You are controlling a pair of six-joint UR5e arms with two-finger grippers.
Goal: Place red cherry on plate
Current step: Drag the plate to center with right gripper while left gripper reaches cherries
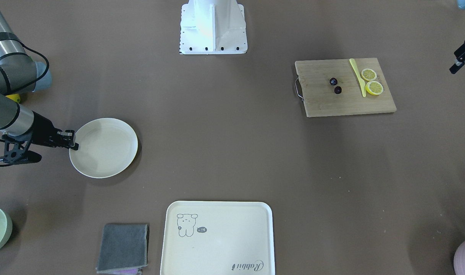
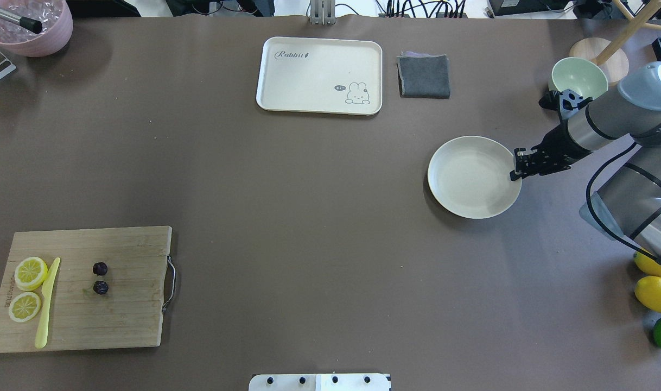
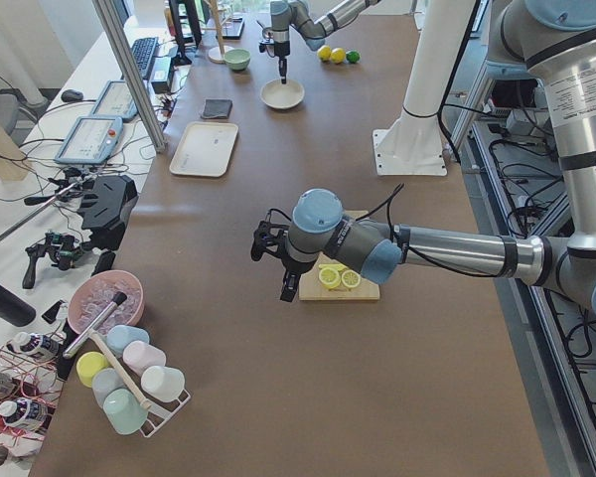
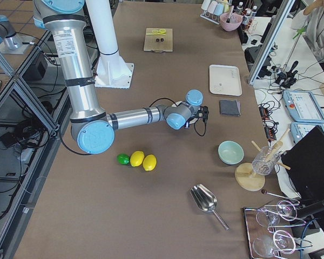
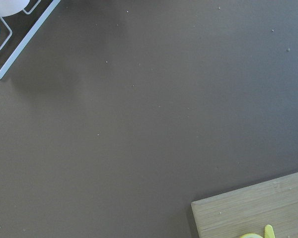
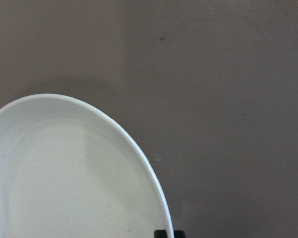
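The red cherry (image 1: 333, 81) (image 2: 100, 269), a pair of tiny dark fruits, lies on the wooden cutting board (image 1: 347, 103) (image 2: 124, 320), apart from both grippers. The round cream plate (image 1: 106, 149) (image 2: 471, 179) sits flat on the table at the robot's right. My right gripper (image 1: 75, 145) (image 2: 513, 175) points down at the plate's rim and looks shut on it; the right wrist view shows a dark fingertip (image 6: 165, 233) on the rim (image 6: 139, 148). My left gripper (image 1: 454, 67) (image 3: 276, 268) hovers open and empty above the table beyond the board's outer end.
Two lemon slices (image 2: 26, 288) and a yellow knife (image 2: 45, 304) share the board. A bear tray (image 2: 319, 76), grey cloth (image 2: 424, 76) and green bowl (image 2: 579, 79) lie along the far side. Lemons and a lime sit by the right arm. A pink bowl (image 2: 32, 27) is far left.
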